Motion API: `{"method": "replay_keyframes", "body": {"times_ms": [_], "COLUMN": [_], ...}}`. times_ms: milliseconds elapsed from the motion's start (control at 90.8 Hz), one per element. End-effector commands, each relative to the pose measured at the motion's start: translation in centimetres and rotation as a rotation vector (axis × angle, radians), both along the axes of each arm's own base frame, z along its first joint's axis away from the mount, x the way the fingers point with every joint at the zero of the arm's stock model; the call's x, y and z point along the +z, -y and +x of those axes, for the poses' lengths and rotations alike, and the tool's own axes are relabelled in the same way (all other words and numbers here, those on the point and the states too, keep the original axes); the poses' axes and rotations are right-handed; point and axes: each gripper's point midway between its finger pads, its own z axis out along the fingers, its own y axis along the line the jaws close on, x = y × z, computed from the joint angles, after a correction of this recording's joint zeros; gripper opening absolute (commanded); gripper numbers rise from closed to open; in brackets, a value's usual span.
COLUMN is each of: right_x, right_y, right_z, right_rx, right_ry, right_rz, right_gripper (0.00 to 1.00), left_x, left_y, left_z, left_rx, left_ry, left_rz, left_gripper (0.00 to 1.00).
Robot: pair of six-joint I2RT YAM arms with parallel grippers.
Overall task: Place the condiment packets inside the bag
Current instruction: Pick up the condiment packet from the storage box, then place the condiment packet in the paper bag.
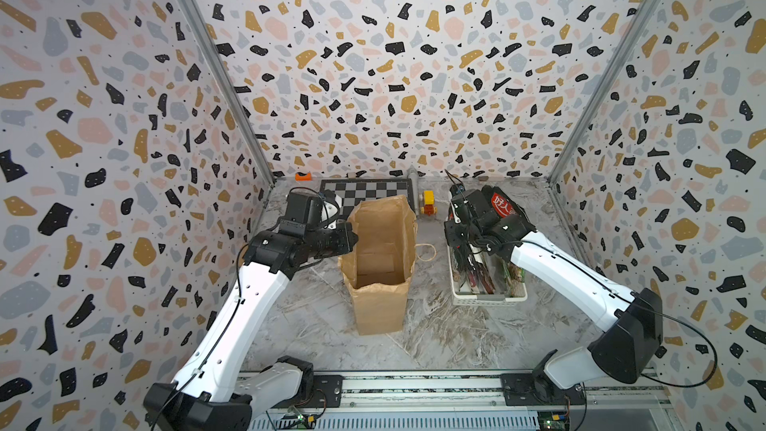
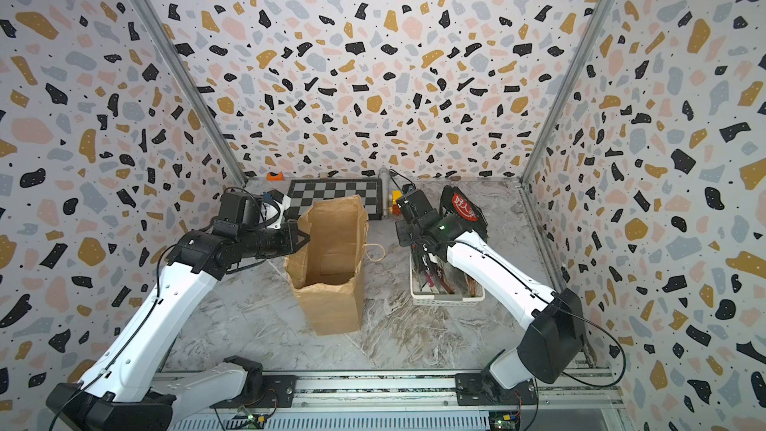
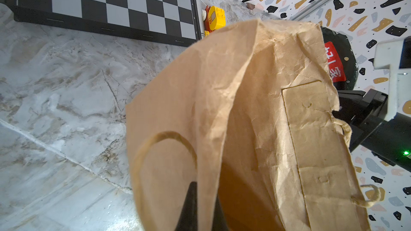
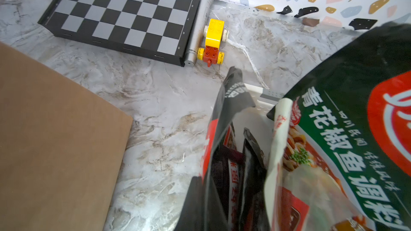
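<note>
- Spanning the cell floor, the marble-patterned tabletop [image 1: 435, 337] carries every item listed below.
- Left arm [image 1: 248, 304]: reaches in from the robot's left. The left gripper [image 1: 351, 238] is closed on the top rim of the bag's left wall. In the left wrist view one dark finger [image 3: 189, 205] lies against the paper's outer face.
- Right arm [image 1: 559, 267]: reaches over the basket. The right gripper [image 1: 465, 248] points down among the upright pouches with its jaws closed. A dark pouch with a red patch lies between them.
- Brown kraft paper bag [image 1: 379, 304]: stands upright and creased at centre, between the two arms. Its folded bottom shows through the open mouth. One cord handle [image 1: 427, 252] hangs outside its right wall.
- White perforated basket [image 1: 489, 298]: sits near the bag on its right, apart from it, and holds the condiment packets [image 1: 481, 275] standing on edge.
- Chessboard [image 1: 364, 192]: lies flat at the back wall, behind the bag.
- Dark-green packet [image 1: 503, 207]: bears a red logo and rises above the basket's far end, leaning.
- Black-red packet [image 4: 231, 98] and cream-red packet [image 4: 280, 141]: stand in the basket at the right gripper's fingers.
- Silver microphone [image 4: 200, 18]: lies along the chessboard's right edge.
- Yellow-and-red toy car [image 4: 213, 41]: sits just beside the microphone.
- Small orange object [image 1: 303, 176]: rests at the back wall, left of the chessboard.
</note>
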Motion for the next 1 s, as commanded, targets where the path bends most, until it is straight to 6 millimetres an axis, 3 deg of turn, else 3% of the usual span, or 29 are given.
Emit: {"method": "replay_keyframes", "body": {"times_ms": [0, 198, 430, 540, 639, 804, 991], "right_x": [5.8, 13.1, 23.3, 28.2, 31.8, 36.1, 38.6], "right_y": [1.5, 1.6, 1.1, -0.6, -3.6, -7.3, -9.4], "right_z": [-1.0, -2.7, -4.2, -5.6, -7.3, -9.9, -10.7], "right_rx": [0.008, 0.111, 0.2, 0.301, 0.448, 0.653, 0.749], "right_ry": [0.079, 0.157, 0.34, 0.419, 0.469, 0.491, 0.496], "right_rz": [-0.003, 0.026, 0.109, 0.235, 0.403, 0.67, 0.83], "right_gripper": [0.0, 0.0, 0.0, 0.0, 0.0, 0.0, 0.0], "left_x": [0.6, 0.5, 0.1, -0.1, -0.2, -0.6, -0.7], "left_y": [-0.1, 0.0, 0.0, 0.2, 0.3, 0.4, 0.7], "left_z": [0.0, 0.0, 0.1, 0.2, 0.3, 0.3, 0.3], "left_rx": [-0.006, -0.015, -0.017, -0.022, -0.023, -0.03, -0.042], "left_ry": [0.038, 0.035, 0.022, 0.013, 0.009, -0.002, -0.004], "left_rz": [0.012, 0.012, 0.016, 0.011, 0.009, 0.008, -0.003], "left_gripper": [0.0, 0.0, 0.0, 0.0, 0.0, 0.0, 0.0]}}
